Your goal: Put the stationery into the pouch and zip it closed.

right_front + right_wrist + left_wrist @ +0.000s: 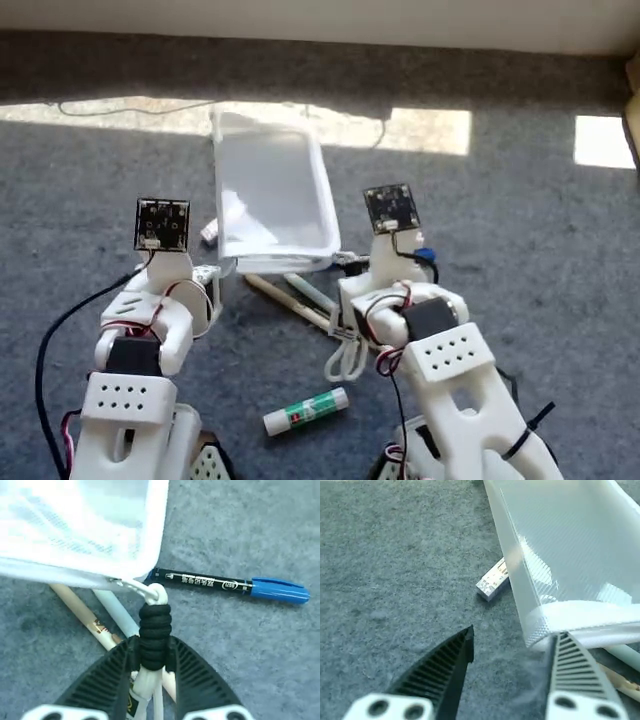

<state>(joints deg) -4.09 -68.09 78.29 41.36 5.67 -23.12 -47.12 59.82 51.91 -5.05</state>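
Opening step: right gripper pinches pouch by its zip cord; left gripper is wide open, empty, beside the pouch corner. Glue stick and marker lie outside (loading not started). Next move likely needs the mouth spread first.

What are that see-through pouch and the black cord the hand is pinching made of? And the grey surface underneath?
The pouch looks like soft translucent white plastic, likely vinyl; a fine mesh pattern shows in it. The cord in the right hand seems matte black braided string, wound in coils over a white loop. The grey surface looks like short-pile carpet, fuzzy and speckled.
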